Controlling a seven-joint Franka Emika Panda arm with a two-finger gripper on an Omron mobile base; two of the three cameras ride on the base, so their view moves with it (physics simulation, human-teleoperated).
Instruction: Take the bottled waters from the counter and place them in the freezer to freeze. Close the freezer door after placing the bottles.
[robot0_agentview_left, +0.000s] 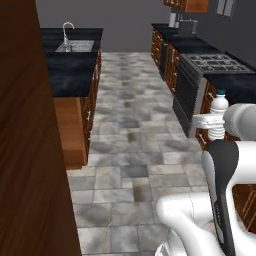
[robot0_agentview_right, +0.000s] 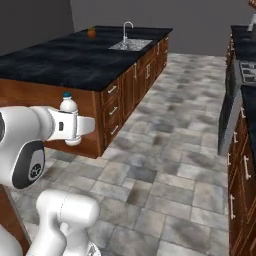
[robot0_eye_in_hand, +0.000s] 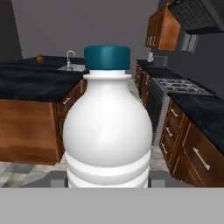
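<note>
Base views forward down the aisle, sharing island counter (robot0_agentview_left: 70, 75); hand view close behind bottle (robot0_eye_in_hand: 108, 131).

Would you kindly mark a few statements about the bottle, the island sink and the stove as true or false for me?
1. The gripper is shut on a bottled water held upright. True.
2. The bottle's cap is red. False: it is teal-blue.
3. A sink with a curved faucet is set in the island counter. True.
4. The held bottle is standing on the island counter. False: it is carried in the air over the tiled floor, clear of the counter.
5. A stove with burner grates stands along the counter run across the aisle from the island. True.
</note>
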